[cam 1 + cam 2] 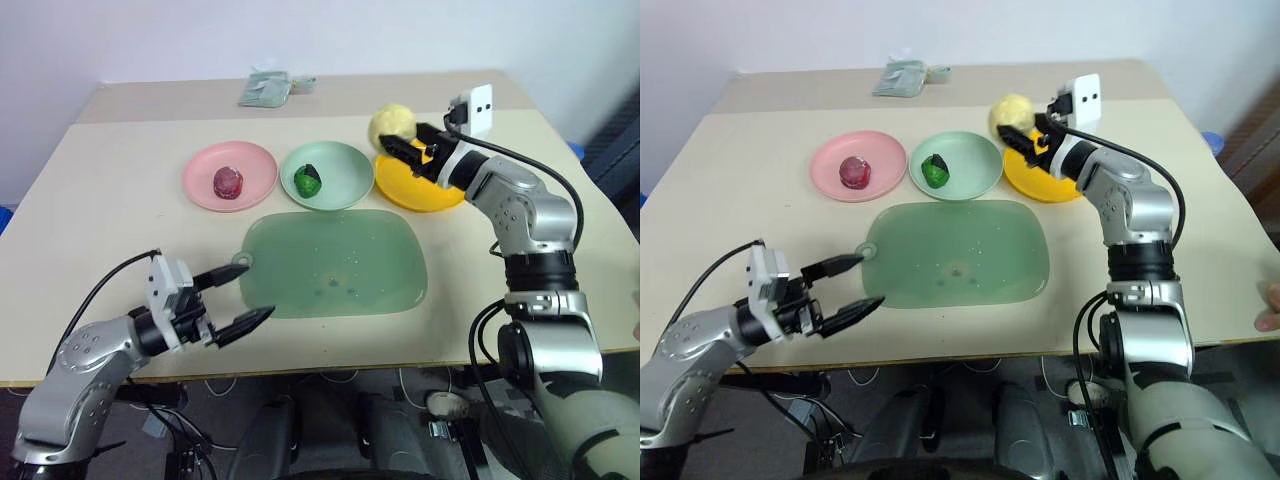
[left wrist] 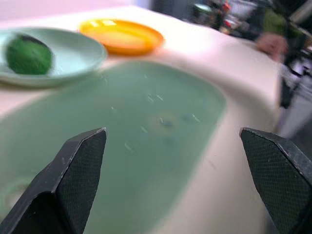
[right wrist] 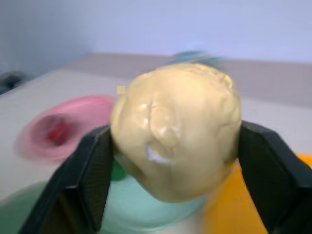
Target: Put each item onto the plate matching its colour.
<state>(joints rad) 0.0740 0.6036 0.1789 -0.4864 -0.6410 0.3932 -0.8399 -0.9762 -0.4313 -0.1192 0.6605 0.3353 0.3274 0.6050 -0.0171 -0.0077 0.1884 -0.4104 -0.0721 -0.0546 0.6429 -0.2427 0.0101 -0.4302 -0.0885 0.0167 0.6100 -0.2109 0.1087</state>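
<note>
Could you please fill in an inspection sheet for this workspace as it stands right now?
Surface: beige table with a translucent green mat in the middle.
Job's things: red item on the pink plate; green item on the mint plate; yellow item held at the far edge of the orange plate, not yet set down.
Clutter: small pale packet at the table's far side.
Grippers: left gripper open, holding nothing, near the mat's corner; right gripper, fingers on either side of the yellow item.
Cables: black cable looping along the left arm; another along the right arm.
Surroundings: pale wall behind.
</note>
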